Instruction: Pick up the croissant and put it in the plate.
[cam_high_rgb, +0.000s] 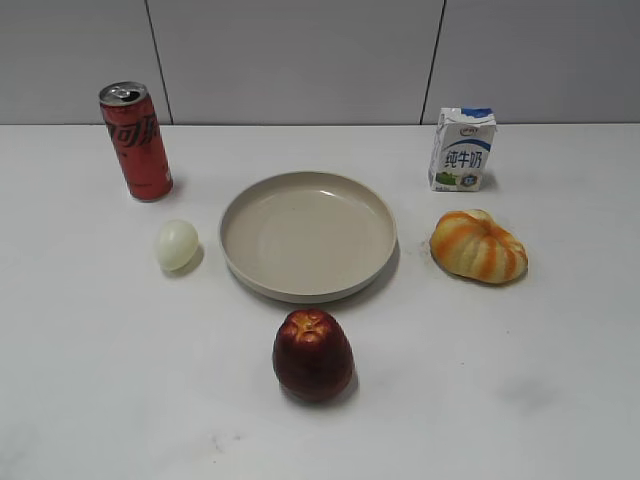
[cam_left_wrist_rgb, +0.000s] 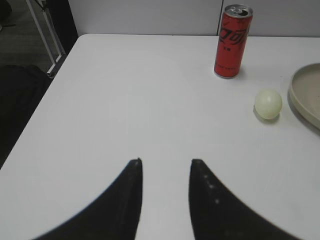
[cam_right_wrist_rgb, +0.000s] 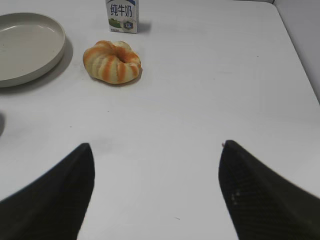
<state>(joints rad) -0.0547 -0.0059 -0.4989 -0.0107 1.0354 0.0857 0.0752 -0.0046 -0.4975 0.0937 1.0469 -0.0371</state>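
The right gripper (cam_right_wrist_rgb: 155, 150) hangs above bare worktop (cam_right_wrist_rgb: 200, 90) with its jaws spread wide and nothing between them — well short of the croissant (cam_right_wrist_rgb: 112, 61). The left gripper (cam_left_wrist_rgb: 165, 162) is also empty, its jaws parted by a narrower gap, off to the far side near the can (cam_left_wrist_rgb: 233, 41) and egg (cam_left_wrist_rgb: 268, 104). The croissant lies on the worktop just right of the plate (cam_high_rgb: 300, 285), in front of the milk carton (cam_high_rgb: 462, 149), not touching either. The plate is bare. Judging by this, nothing is done yet — reach, grasp, carry and release all remain, most likely for the right arm.
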